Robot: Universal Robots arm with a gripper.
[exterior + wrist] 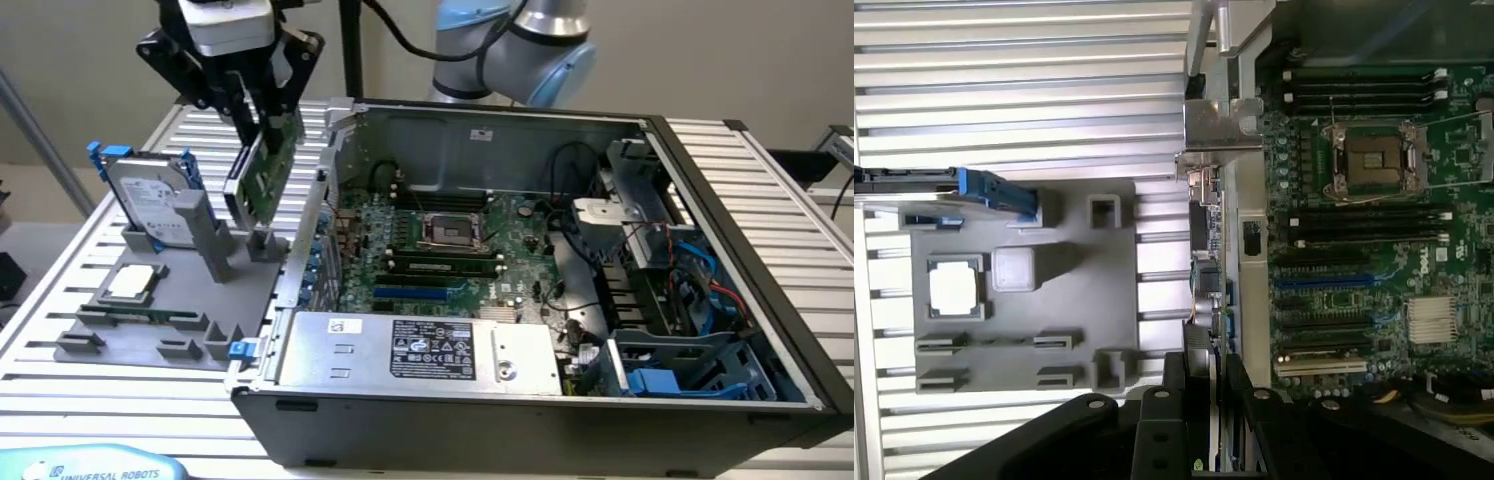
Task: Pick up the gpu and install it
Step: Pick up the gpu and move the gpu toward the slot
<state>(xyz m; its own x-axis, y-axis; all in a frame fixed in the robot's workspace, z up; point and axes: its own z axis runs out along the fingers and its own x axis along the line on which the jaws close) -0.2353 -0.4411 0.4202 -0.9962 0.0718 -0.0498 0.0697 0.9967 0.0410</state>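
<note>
We see the gripper [267, 112] clamped on the top edge of the gpu [264, 165]. The card hangs tilted above the grey holder tray [194, 300], at ten o'clock from the open computer case [534, 425]. We judge the tilted card could clip the case wall or twist in the pinch.
</note>
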